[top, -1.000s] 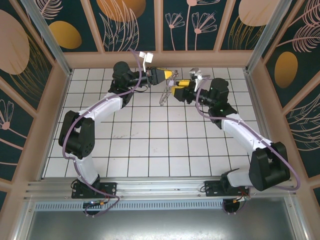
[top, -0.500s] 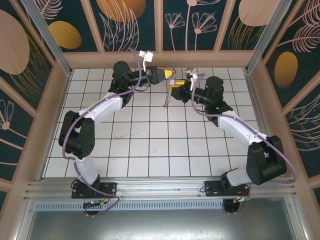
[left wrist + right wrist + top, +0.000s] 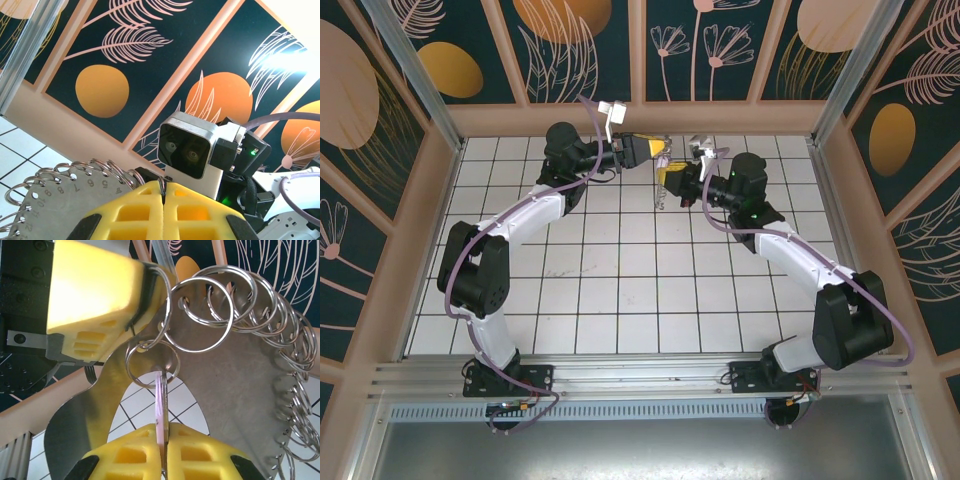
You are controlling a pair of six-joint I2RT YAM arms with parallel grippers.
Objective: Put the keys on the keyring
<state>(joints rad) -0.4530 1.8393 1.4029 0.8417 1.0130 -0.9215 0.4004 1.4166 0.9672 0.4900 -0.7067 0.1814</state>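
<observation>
Swung inward, right tool [image 3: 164, 440] pinches key [image 3: 162, 400] at keyring [image 3: 235, 385] clamped by left tool [image 3: 162, 189]

Along the rim of the keyring [image 3: 52, 212] run small stamped numbers — 5 to 9 readable.

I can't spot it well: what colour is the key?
Pale lilac-pink key, best in the right wrist view.
</observation>
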